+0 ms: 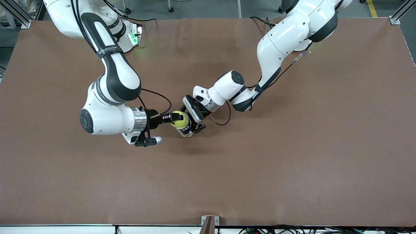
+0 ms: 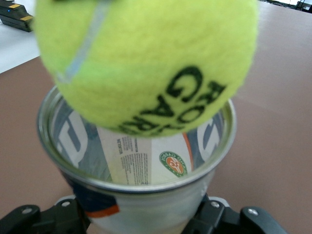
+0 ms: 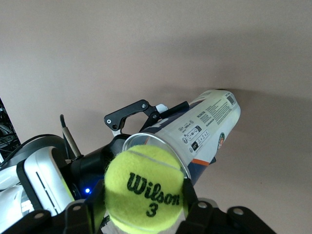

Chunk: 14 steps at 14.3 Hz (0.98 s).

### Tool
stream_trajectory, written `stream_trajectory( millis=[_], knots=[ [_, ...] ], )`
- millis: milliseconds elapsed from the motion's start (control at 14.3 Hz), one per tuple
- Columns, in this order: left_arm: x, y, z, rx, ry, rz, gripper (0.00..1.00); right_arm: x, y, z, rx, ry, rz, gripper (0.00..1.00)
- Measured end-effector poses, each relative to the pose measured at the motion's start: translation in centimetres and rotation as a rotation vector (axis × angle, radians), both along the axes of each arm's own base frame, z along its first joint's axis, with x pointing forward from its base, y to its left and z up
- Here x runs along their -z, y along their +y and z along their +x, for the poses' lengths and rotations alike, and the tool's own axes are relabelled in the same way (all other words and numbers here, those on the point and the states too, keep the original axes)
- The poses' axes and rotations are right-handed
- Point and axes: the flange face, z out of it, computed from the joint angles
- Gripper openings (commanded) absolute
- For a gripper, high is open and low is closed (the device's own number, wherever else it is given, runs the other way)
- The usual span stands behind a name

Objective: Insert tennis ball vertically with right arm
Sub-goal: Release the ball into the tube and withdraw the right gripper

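The yellow tennis ball [image 1: 179, 119] [image 3: 145, 195] sits at the open mouth of a clear tennis-ball can [image 1: 186, 131] [image 2: 156, 209] that is held tilted above the brown table [image 1: 260, 162]. My right gripper [image 1: 173, 118] [image 3: 145, 207] is shut on the ball, one finger pressed to each side, directly over the can's metal rim. My left gripper [image 1: 191, 127] [image 2: 146, 222] is shut on the can's wall below the rim, holding it steady. In the left wrist view the ball [image 2: 146, 63] hangs partly inside the rim. The can's inside looks empty.
Both arms meet near the table's middle. A black cable [image 1: 224, 117] loops from the left wrist. A small bracket [image 1: 208, 224] sits at the table edge nearest the front camera.
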Motion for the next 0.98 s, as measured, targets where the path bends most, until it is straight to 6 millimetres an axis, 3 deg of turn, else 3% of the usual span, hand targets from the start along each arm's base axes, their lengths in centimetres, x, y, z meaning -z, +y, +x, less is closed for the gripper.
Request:
stream_trajectory(
  millis=[350,490,560,700,840,980],
  knots=[
    [0.0,0.0,0.0,0.000,-0.001,-0.001,0.79,0.3,-0.8,0.2,0.001,-0.006,-0.025,1.00],
    [0.0,0.0,0.0,0.000,-0.001,0.000,0.82,0.1,-3.3,1.2,-0.002,-0.044,-0.106,1.00],
    [0.0,0.0,0.0,0.000,0.000,0.000,0.86,-0.6,-5.8,2.0,0.009,-0.071,-0.156,1.00],
    [0.0,0.0,0.0,0.000,-0.001,0.000,1.00,-3.7,-12.8,3.7,0.057,-0.123,-0.250,1.00],
    [0.0,0.0,0.0,0.000,-0.001,-0.001,1.00,-8.0,-20.4,4.0,0.091,-0.141,-0.342,1.00],
    [0.0,-0.1,0.0,0.001,-0.001,-0.002,1.00,-12.5,-25.6,3.0,0.095,-0.175,-0.471,1.00]
  ],
)
